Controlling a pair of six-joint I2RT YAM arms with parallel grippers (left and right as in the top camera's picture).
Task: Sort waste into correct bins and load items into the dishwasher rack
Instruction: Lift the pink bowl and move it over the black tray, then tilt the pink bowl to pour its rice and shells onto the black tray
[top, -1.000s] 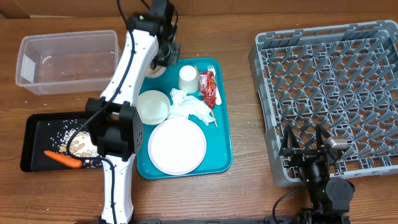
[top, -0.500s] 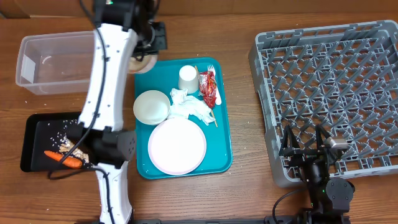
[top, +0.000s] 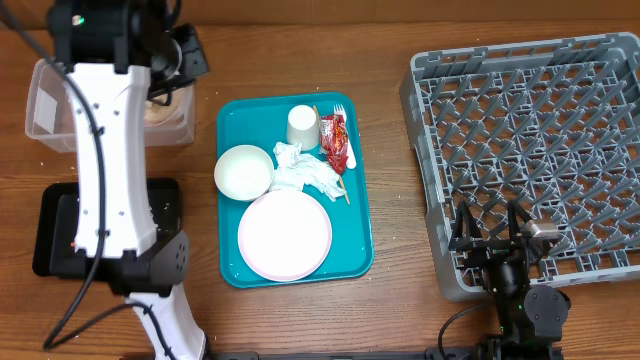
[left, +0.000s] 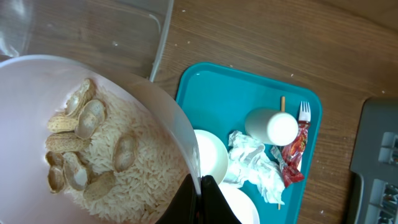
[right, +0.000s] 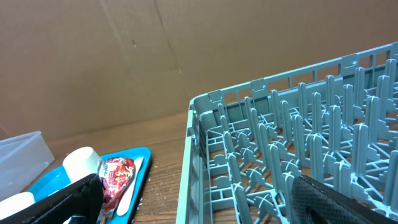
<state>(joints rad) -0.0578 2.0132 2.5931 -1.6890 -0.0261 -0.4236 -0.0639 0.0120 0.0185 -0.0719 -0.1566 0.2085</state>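
Over the clear tub's (top: 45, 100) right end: small white bowl (left: 163, 115), rice and peanut shells (left: 93, 143) all inside | left gripper (left: 200, 194) clamped tight on its rim (a thin edge pinch), I judge ready for tipping scraps out | right gripper (top: 490, 235) spread wide, empty, parked at dishwasher rack (top: 530, 130) edge.

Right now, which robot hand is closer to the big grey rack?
Right. The right gripper is open at the grey rack's near corner. The left gripper is far off on the other side, above the clear tub, shut on a bowl.
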